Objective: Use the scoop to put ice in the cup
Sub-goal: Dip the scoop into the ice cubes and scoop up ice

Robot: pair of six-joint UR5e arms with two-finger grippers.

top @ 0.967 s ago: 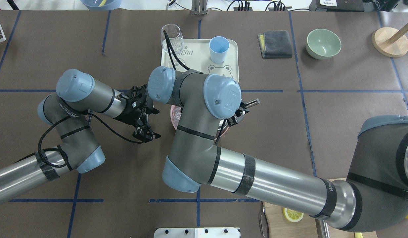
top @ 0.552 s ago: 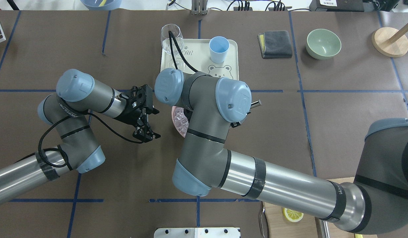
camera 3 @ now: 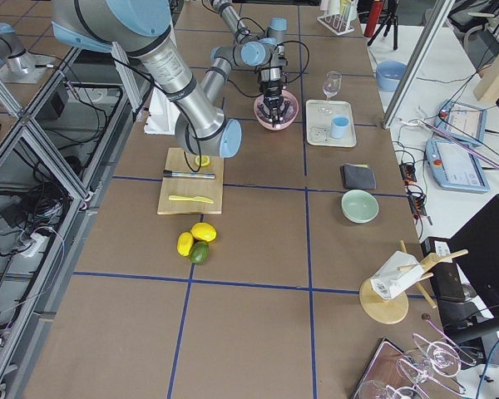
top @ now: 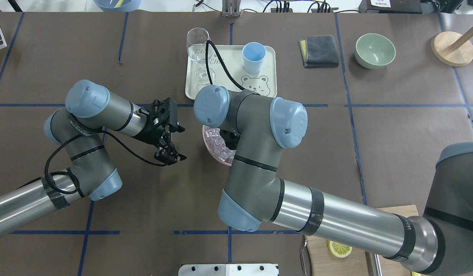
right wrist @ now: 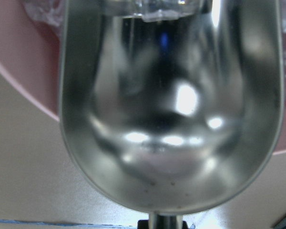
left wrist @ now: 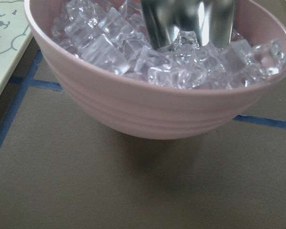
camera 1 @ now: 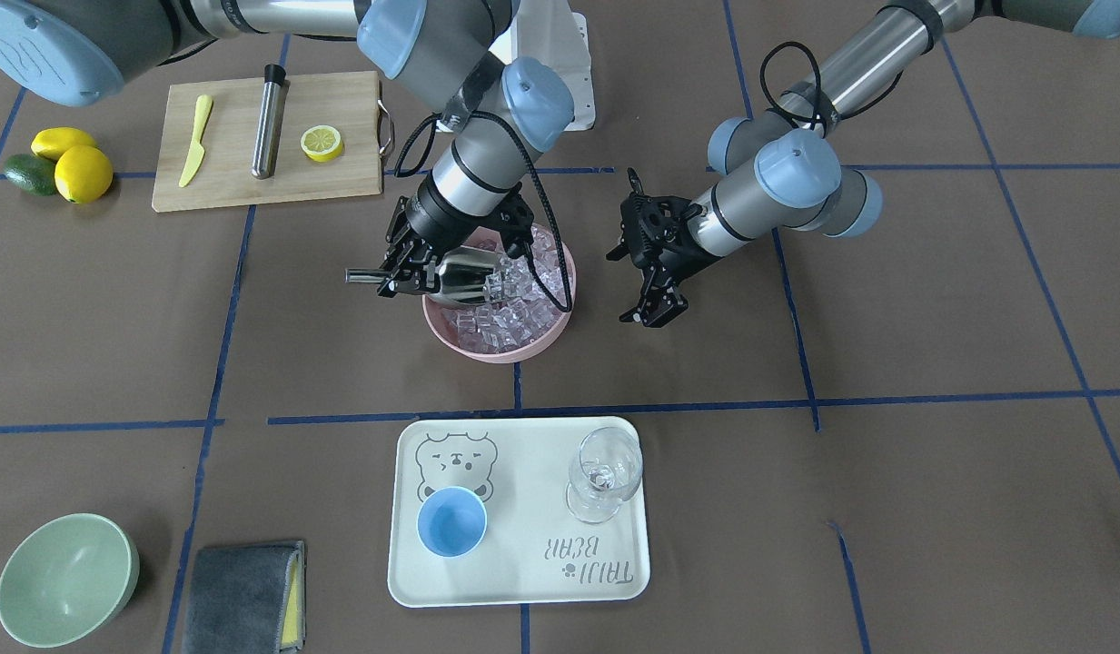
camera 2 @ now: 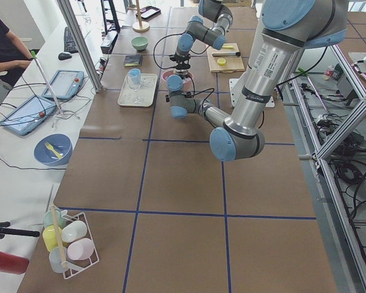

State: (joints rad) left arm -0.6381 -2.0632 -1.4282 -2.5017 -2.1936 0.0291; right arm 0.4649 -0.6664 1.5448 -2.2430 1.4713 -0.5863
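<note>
My right gripper (camera 1: 401,275) is shut on the thin handle of the steel scoop (camera 1: 469,277). The scoop's trough lies in the pink bowl (camera 1: 450,338), its mouth pushed into the ice (camera 1: 510,318). The right wrist view shows the scoop (right wrist: 171,119) mostly empty, with ice (right wrist: 157,9) at its mouth. The left wrist view shows the bowl (left wrist: 157,109), ice (left wrist: 114,47) and scoop (left wrist: 188,21). My left gripper (camera 1: 650,311) hangs open and empty beside the bowl; it also shows in the overhead view (top: 170,157). The light-blue cup (camera 1: 451,520) stands empty on the tray (camera 1: 523,581).
A wine glass (camera 1: 603,472) stands on the tray beside the cup. A cutting board (camera 1: 341,182) with a knife, steel cylinder and lemon half lies behind the bowl. A green bowl (camera 1: 64,577) and grey cloth (camera 1: 242,595) sit on my right.
My right arm has swung to the right in the overhead view, uncovering the bowl's left side; the scoop handle's end has gone under the arm. The left arm has not moved.
</note>
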